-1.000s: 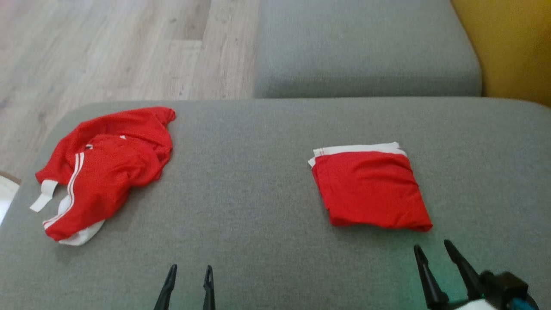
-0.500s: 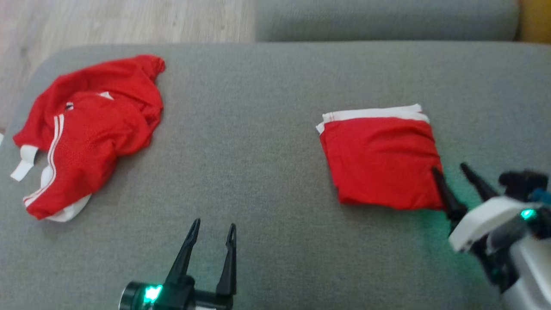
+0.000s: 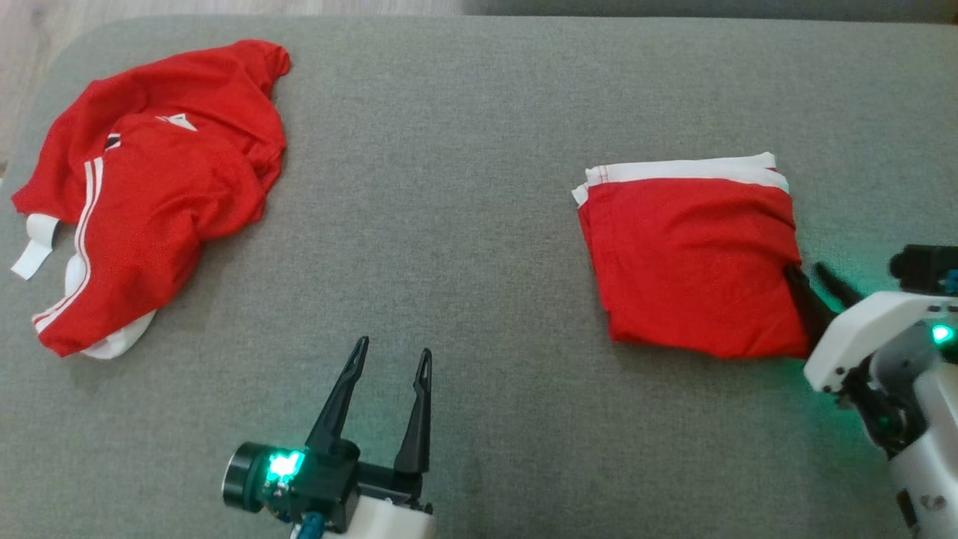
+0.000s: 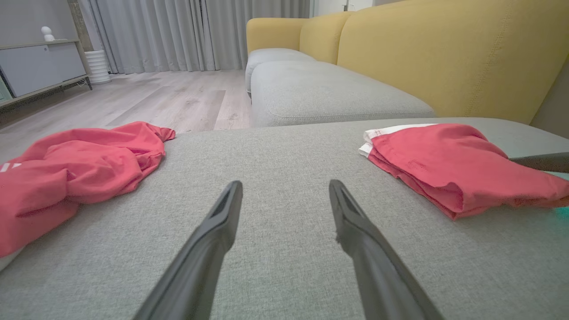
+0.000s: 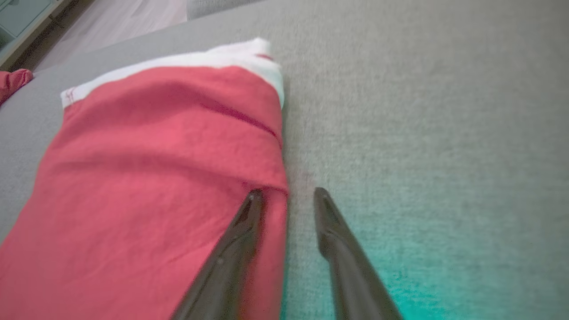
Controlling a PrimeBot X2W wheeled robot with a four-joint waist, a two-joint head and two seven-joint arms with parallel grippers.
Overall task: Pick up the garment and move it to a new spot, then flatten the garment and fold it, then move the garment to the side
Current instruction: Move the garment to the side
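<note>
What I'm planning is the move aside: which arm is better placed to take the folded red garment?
Right. The right fingers straddle the right edge of the folded red garment, one over the cloth, one beside it. The left fingers stand open over the cushion, apart from it.

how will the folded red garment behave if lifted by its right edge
Probably floppy: the folded red garment is thin, creased cloth, so it would likely droop. Its layers lie loose, so lifting by the edge the right gripper straddles may open the fold. It looks light; pushed across the coarse grey cushion it may bunch rather than slide.
</note>
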